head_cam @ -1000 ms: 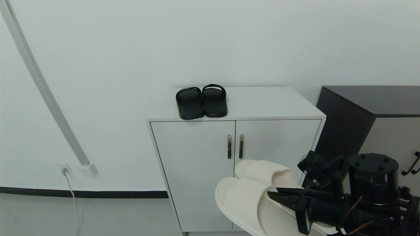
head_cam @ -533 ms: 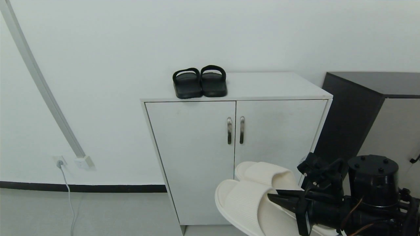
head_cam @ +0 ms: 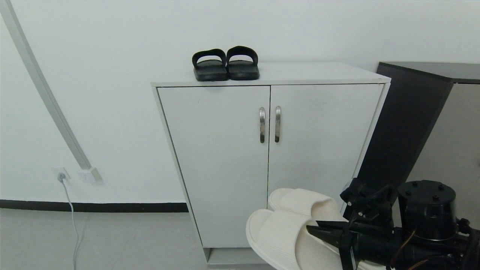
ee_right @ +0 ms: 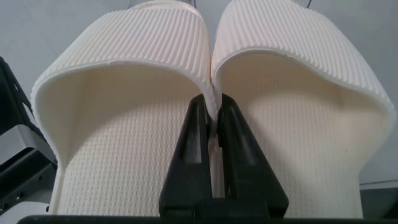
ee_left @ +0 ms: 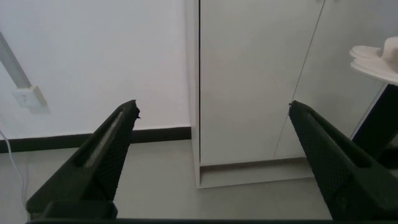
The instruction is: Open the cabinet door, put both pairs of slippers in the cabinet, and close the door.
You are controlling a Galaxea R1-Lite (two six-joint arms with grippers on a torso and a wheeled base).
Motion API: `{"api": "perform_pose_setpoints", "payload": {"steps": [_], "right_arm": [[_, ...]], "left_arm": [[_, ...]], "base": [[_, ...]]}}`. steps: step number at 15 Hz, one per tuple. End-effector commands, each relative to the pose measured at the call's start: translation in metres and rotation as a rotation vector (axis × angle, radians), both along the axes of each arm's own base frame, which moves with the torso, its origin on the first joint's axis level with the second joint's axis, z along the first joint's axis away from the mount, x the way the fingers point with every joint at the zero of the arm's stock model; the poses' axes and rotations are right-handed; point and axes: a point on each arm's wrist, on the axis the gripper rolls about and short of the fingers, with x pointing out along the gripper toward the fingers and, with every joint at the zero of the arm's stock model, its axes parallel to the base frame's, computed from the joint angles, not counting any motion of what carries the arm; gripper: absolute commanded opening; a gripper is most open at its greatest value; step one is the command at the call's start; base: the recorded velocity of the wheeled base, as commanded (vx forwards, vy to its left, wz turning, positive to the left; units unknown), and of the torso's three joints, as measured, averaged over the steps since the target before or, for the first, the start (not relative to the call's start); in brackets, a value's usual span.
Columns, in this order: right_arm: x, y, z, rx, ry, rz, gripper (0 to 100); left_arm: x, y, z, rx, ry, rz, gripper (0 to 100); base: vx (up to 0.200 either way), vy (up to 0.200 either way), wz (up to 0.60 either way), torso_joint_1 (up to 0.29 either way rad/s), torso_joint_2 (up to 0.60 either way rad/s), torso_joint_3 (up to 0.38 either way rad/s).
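Note:
A white two-door cabinet (head_cam: 225,168) stands against the wall, both doors closed, with two metal handles (head_cam: 262,125) at the middle seam. A pair of black slippers (head_cam: 226,63) rests on its top, toward the left. My right gripper (head_cam: 318,229) is low in front of the right door, shut on a pair of cream slippers (head_cam: 285,228); its fingers pinch the two inner edges together (ee_right: 213,118). My left gripper (ee_left: 211,109) is open, facing the cabinet's lower left corner (ee_left: 198,155), with nothing between its fingers.
A dark cabinet (head_cam: 420,123) stands right beside the white one. On the left, a slanted wall conduit (head_cam: 41,86) runs down to a socket (head_cam: 60,174) with a cable hanging to the floor. Open floor (head_cam: 93,240) lies left of the cabinet.
The whole head view has shifted: the camera sank, so the cabinet now shows higher and more frontal. The right gripper keeps the cream slippers in the same place in view.

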Motion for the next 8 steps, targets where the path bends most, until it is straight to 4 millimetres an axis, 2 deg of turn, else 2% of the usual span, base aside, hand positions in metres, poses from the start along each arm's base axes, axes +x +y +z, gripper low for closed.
{"api": "perform_pose_setpoints", "payload": {"steps": [1,2,7,8], "right_arm": [[0.000,0.000,-0.002,-0.005,0.006,0.002,0],[0.000,0.000,-0.002,-0.006,0.008,0.002,0],[-0.002,0.000,-0.003,-0.012,0.010,0.001,0],[-0.002,-0.001,-0.004,-0.011,0.011,0.000,0]], "left_arm": [[0.000,0.000,0.000,0.000,0.000,0.000,100],[0.000,0.000,0.001,0.001,0.006,0.000,100],[0.003,0.000,0.004,0.009,0.029,0.008,100],[0.000,0.000,0.023,0.000,-0.012,0.005,100]], "base": [[0.000,0.000,0.00,-0.036,0.43,0.398],[0.000,0.000,0.00,0.002,0.32,0.266],[0.000,0.000,0.00,0.000,0.00,0.000],[0.000,0.000,0.00,0.000,0.00,0.000]]}}
